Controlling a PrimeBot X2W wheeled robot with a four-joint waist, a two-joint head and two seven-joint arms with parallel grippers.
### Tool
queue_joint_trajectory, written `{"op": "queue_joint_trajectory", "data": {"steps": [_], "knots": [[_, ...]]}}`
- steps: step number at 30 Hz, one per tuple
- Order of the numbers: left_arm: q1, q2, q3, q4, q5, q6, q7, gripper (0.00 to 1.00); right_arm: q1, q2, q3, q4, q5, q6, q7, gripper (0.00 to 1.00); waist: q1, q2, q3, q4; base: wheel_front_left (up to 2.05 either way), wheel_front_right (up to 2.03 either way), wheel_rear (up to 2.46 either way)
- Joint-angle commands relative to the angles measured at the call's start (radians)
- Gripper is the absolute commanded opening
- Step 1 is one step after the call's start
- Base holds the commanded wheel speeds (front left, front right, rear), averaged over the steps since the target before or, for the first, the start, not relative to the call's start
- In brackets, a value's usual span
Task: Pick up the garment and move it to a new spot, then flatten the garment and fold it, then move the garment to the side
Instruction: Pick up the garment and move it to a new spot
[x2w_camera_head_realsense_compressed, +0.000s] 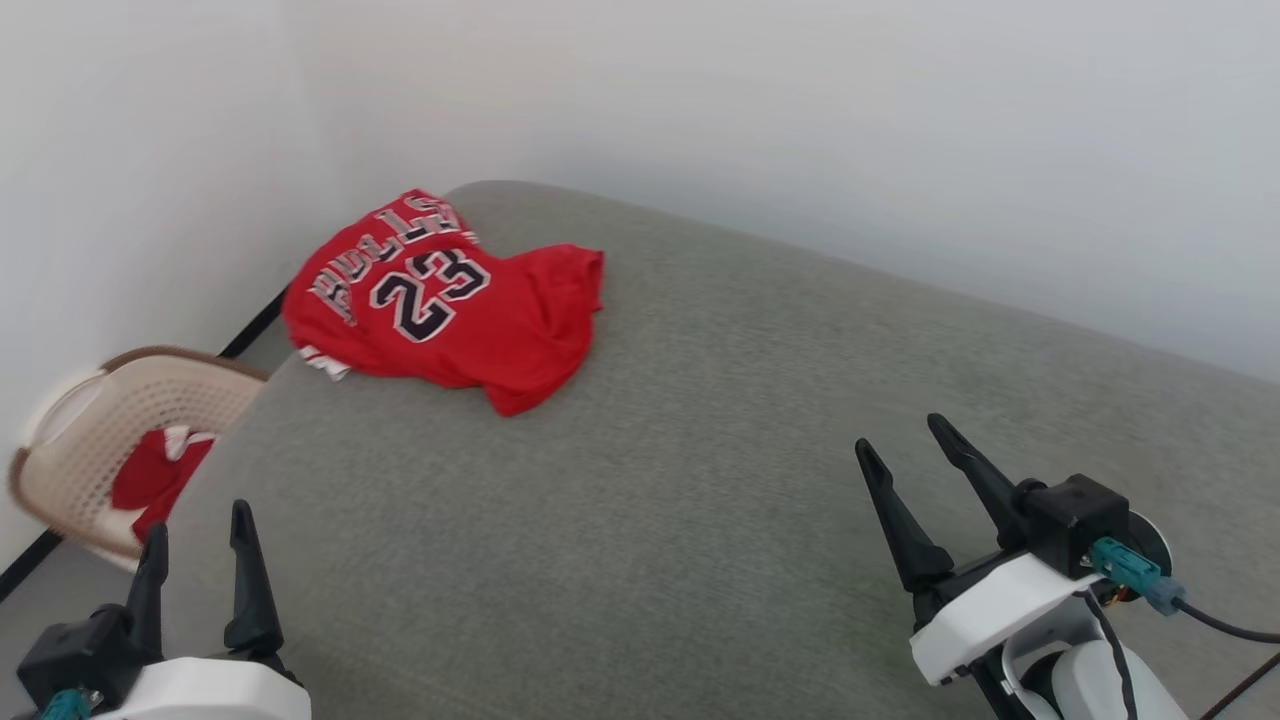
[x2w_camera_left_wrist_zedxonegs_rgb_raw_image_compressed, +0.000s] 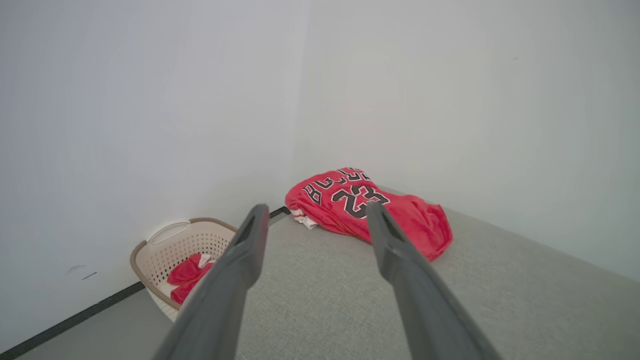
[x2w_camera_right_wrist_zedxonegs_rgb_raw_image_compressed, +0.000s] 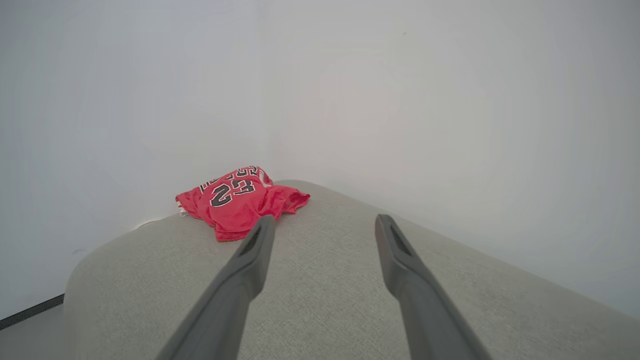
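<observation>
While both arms sit at the near edge, the red jersey shirt with black "BULLS 23" lettering (x2w_camera_head_realsense_compressed: 440, 305) lies crumpled at the far left corner of the grey fabric-covered surface (x2w_camera_head_realsense_compressed: 650, 500), well apart from both grippers. Near left, the dark two-fingered left gripper (x2w_camera_head_realsense_compressed: 198, 518): fingers spread, holding nothing. Near right, the dark two-fingered right gripper (x2w_camera_head_realsense_compressed: 898, 432): also spread, empty. A beige perforated plastic basket (x2w_camera_head_realsense_compressed: 90, 430) stands left of the surface, with a red-and-white cloth wad (x2w_camera_head_realsense_compressed: 155, 475) inside.
</observation>
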Motion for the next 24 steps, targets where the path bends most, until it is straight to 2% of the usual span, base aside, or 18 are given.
{"op": "queue_joint_trajectory", "data": {"steps": [1, 9, 16, 24], "knots": [[0.002, 0.003, -0.002, -0.005, -0.012, 0.001, 0.004, 1.00, -0.006, 0.002, -0.004, 0.000, 0.005, 0.000, -0.004, 1.00, 0.0000, -0.0001, 0.002, 0.039, 0.00, 0.00, 0.00], [-0.018, -0.006, -0.004, -0.008, -0.028, 0.000, -0.003, 1.00, -0.018, -0.003, -0.019, -0.012, 0.005, 0.000, 0.003, 1.00, 0.0000, -0.0001, 0.025, 0.072, 0.00, 0.00, 0.00], [-0.114, 0.009, -0.041, 0.027, -0.035, -0.036, 0.020, 1.00, -0.006, -0.025, -0.066, -0.022, 0.009, 0.000, 0.004, 1.00, 0.0000, -0.0001, 0.044, 0.077, 0.00, 0.00, 0.00], [-0.330, 0.057, -0.051, 0.165, -0.058, -0.088, 0.013, 1.00, -0.020, -0.055, -0.111, -0.096, -0.001, 0.000, 0.036, 1.00, 0.0000, -0.0001, 0.127, 0.004, 0.00, 0.00, 0.00]]}}
